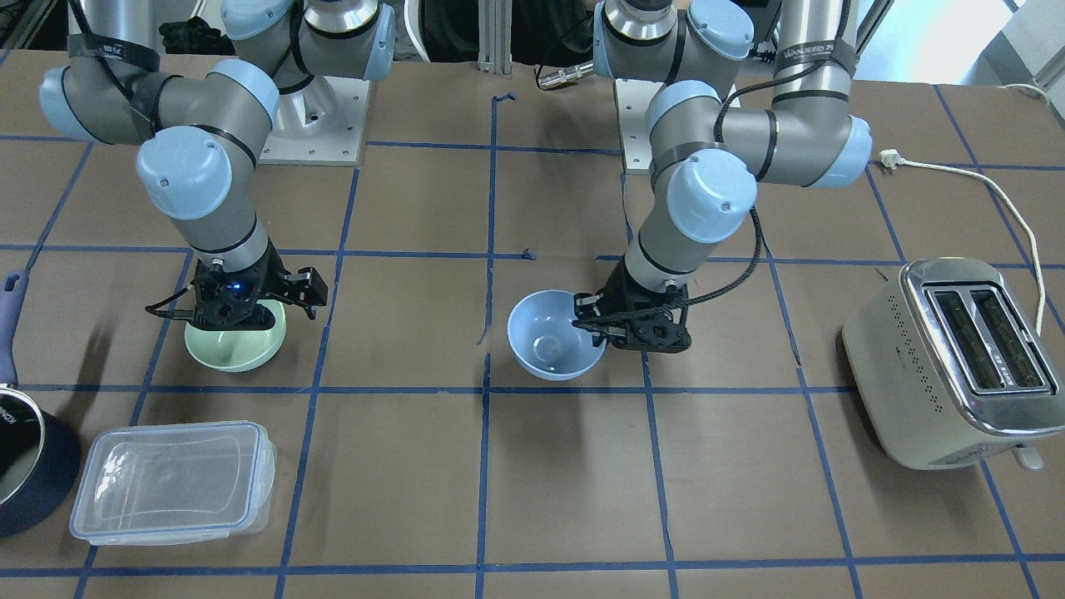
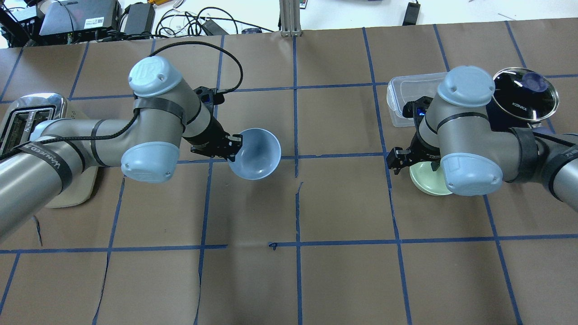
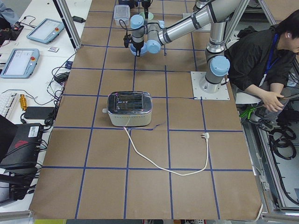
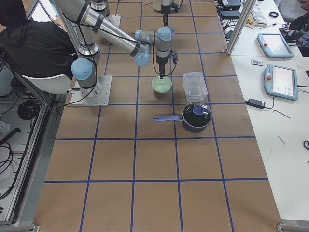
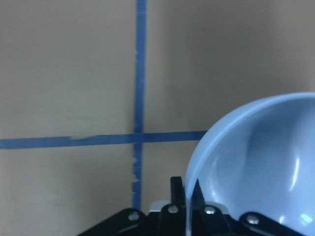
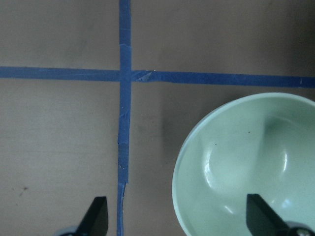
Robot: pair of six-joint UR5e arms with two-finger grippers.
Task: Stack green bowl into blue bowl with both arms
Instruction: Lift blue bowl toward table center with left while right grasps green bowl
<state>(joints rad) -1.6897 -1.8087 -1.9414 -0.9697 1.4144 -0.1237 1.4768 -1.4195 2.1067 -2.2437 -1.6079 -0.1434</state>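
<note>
The blue bowl [image 1: 553, 337] sits near the table's middle, tilted; it also shows in the overhead view [image 2: 255, 153]. My left gripper [image 1: 595, 329] is shut on its rim, and the left wrist view shows the two fingers [image 5: 176, 189] pinching the bowl's wall [image 5: 256, 162]. The green bowl [image 1: 237, 345] rests upright on the table at my right side [image 2: 429, 180]. My right gripper [image 6: 177, 221] is open directly over it, the bowl's near rim [image 6: 179, 167] lying between the two spread fingertips. In the front view the right gripper [image 1: 237, 324] hides part of the bowl.
A clear lidded plastic container [image 1: 170, 482] and a dark pot with a glass lid [image 2: 524, 92] stand close to the green bowl. A toaster [image 1: 957, 358] with a white cord [image 1: 1011, 200] stands on my left side. Blue tape lines grid the brown table.
</note>
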